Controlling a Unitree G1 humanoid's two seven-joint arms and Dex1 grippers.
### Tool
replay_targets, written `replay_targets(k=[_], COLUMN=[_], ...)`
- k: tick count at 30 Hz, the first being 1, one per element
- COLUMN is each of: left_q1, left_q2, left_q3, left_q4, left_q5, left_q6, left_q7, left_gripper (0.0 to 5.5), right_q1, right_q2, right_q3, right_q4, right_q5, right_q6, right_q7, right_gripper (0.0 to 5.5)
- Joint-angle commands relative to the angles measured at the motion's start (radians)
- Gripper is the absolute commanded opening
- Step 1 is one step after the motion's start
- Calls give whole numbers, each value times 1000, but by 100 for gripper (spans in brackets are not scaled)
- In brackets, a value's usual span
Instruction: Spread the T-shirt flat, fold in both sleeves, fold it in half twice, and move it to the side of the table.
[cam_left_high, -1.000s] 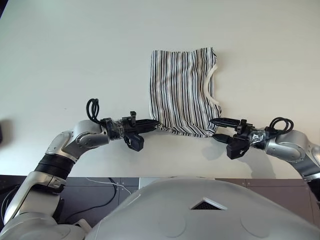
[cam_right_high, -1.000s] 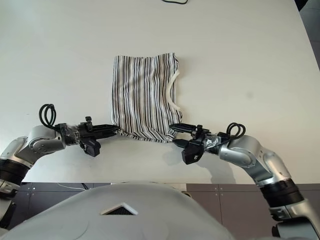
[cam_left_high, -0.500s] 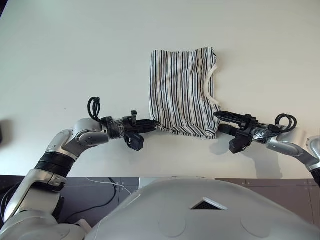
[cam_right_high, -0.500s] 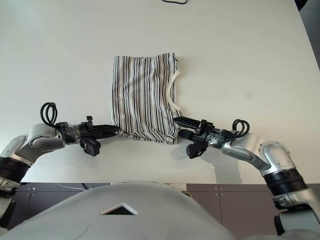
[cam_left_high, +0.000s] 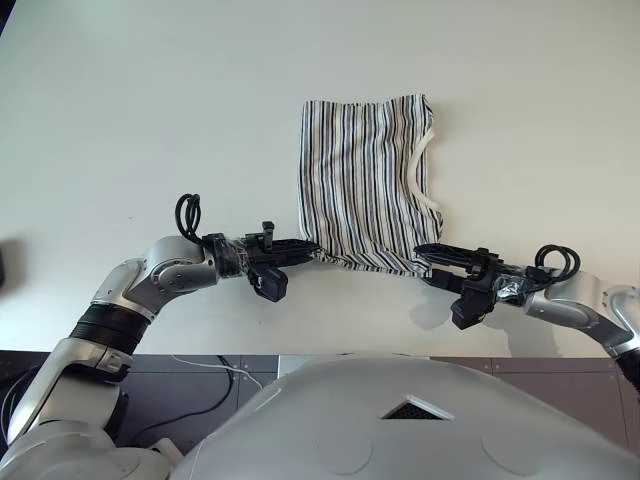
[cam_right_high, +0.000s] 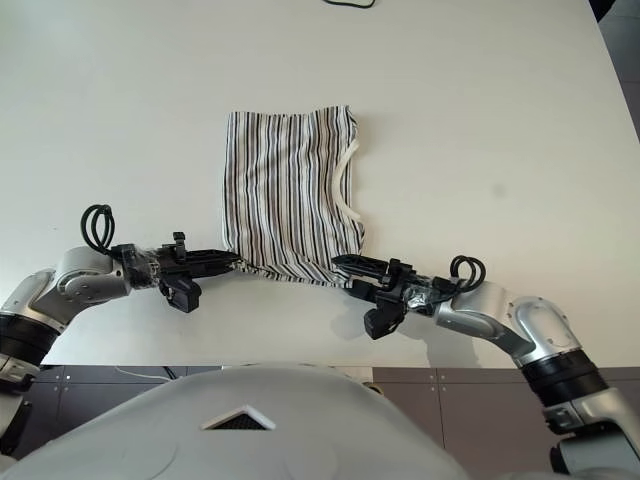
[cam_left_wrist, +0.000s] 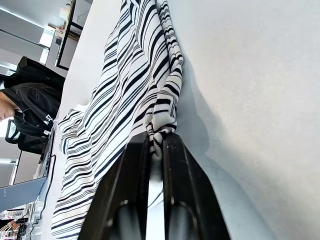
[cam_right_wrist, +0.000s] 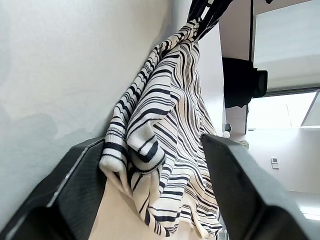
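Black-and-white striped cotton, the T-shirt (cam_left_high: 365, 200) lies folded into an upright rectangle on the white worktop (cam_left_high: 150, 100), about midway across it and towards the near edge. The stripes run from the far edge to the near one. A cream neckband (cam_left_high: 422, 170) curves along the right side of the top layer. The far edge lies flat and fairly straight; the near edge sags a little between the two hands and looks rumpled.

The left hand (cam_left_high: 305, 247) lies low over the worktop at the near left corner of the shirt, its arm coming in from the left. In the left wrist view its two black fingers (cam_left_wrist: 182, 190) are pressed together on a small bunch of striped fabric (cam_left_wrist: 160, 135), so it is closed and gripping that corner.

The right hand (cam_left_high: 428, 252) is at the near right corner, its arm coming in from the right. In the right wrist view its fingers (cam_right_wrist: 75, 200) stand wide apart, with the hemmed corner of the shirt (cam_right_wrist: 145, 150) hanging loosely between them and neither pad pressing it: the hand is open around the corner, not clamped on it.

A dark cable (cam_right_high: 350, 3) shows at the far edge of the worktop, well apart from the shirt.
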Motion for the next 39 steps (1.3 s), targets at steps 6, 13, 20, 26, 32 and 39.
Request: replay_targets(k=[6,13,20,26,32,39], left_q1=[7,4,-5,47,165,335], left_q2=[11,16,39,115,246,296], left_q3=[-35,-41,-39,-6,51,236], left_q4=[56,54,50,-122,-427,-712], left_q5=[26,-8,-69,-297,-678,-965], left_q6=[3,-6,-15,61,348,604], left_q7=[-50,-65,-110,-191,-307,-299], left_gripper=[17,17,17,15,15,15], right_q1=[-7,-22,-31,-1,120,247], right_q2=[1,-2,0,-55,-153,-245], right_q3=[59,66,49,-17,-179,-542], right_q4=[80,90,69,-86,-363,-635], right_q5=[-21,42,135,423,715,1079], right_q6=[49,63,95,204,372,613], right_q7=[130,177,253,407,525,638], right_gripper=[186,74,10,10,10,10])
